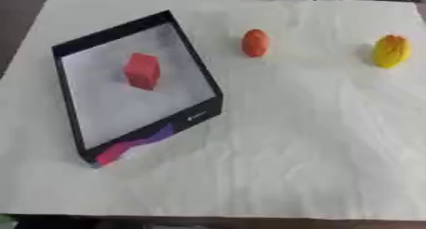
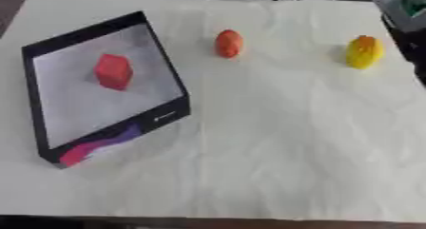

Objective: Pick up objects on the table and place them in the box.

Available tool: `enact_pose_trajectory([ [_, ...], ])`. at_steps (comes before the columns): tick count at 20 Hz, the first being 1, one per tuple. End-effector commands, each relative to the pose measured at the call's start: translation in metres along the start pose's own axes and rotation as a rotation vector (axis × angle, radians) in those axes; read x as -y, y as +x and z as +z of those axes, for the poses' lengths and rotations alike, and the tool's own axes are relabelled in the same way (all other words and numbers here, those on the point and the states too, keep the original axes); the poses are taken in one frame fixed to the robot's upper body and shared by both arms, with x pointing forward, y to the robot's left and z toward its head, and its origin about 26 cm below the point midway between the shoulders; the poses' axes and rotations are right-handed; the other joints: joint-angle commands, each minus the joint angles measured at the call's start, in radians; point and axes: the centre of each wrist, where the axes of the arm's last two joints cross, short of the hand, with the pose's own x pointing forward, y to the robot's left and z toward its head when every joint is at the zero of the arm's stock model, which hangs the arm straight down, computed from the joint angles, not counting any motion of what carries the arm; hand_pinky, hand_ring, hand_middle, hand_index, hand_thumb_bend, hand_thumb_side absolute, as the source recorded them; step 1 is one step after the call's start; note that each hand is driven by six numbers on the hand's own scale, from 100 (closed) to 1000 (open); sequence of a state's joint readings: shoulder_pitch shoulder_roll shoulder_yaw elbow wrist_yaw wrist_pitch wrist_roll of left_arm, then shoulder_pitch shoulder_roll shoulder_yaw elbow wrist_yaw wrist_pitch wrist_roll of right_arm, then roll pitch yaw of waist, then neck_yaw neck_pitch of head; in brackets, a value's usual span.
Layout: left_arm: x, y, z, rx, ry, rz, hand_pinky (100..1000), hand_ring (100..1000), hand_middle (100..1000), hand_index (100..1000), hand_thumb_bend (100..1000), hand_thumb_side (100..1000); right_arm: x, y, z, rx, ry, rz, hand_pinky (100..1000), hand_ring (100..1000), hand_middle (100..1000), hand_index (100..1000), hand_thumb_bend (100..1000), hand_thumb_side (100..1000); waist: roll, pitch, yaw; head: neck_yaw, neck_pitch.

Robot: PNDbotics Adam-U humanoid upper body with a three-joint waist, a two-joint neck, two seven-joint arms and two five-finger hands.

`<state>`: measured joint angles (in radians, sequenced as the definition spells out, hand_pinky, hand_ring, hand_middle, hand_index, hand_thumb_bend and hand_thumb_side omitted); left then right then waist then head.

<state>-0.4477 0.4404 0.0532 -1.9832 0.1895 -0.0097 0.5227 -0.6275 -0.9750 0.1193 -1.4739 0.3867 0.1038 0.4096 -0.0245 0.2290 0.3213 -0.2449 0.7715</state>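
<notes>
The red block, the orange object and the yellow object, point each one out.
red block (image 1: 142, 70), left eye view, its front face
orange object (image 1: 256, 42), left eye view, its middle
yellow object (image 1: 391, 51), left eye view, its middle

This looks like a staged test setup, a lab or demo bench (image 1: 316, 142) rather than a home: a pale, wrinkled cloth cover spreads across it, carrying only a black-walled shallow box (image 1: 125, 31), a red block (image 1: 142, 71), an orange oval piece (image 1: 256, 42) and a yellow rounded piece (image 1: 391, 51), spaced apart.
</notes>
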Motion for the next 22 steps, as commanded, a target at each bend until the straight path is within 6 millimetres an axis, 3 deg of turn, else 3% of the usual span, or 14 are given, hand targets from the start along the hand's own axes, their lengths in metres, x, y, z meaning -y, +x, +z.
enact_pose_trajectory([
  [1,-0.004,0.008,-0.006,0.034,-0.001,-0.019,727,660,778,830,347,525,0.019,-0.018,0.02,-0.049,-0.035,0.041,883,845,820,871,478,384,-0.011,-0.014,-0.004,0.007,-0.001],
  [14,-0.008,0.007,-0.005,0.025,0.01,-0.041,727,658,777,828,351,525,-0.015,-0.027,0.066,-0.049,0.105,-0.023,889,851,831,887,505,452,-0.009,-0.015,-0.022,0.027,-0.001],
  [15,-0.008,0.007,-0.005,0.024,0.011,-0.041,726,658,777,828,351,526,-0.017,-0.028,0.069,-0.059,0.11,-0.026,888,851,831,887,494,421,-0.01,-0.015,-0.024,0.029,-0.001],
  [16,-0.008,0.007,-0.005,0.024,0.012,-0.041,726,658,777,828,352,526,-0.02,-0.03,0.071,-0.073,0.113,-0.027,888,851,831,887,505,460,-0.011,-0.015,-0.025,0.03,-0.001],
  [22,-0.008,0.007,-0.004,0.019,0.011,-0.039,725,658,776,827,353,527,-0.03,-0.051,0.074,-0.181,0.103,-0.021,884,850,829,885,498,456,-0.009,-0.012,-0.024,0.032,-0.001],
])
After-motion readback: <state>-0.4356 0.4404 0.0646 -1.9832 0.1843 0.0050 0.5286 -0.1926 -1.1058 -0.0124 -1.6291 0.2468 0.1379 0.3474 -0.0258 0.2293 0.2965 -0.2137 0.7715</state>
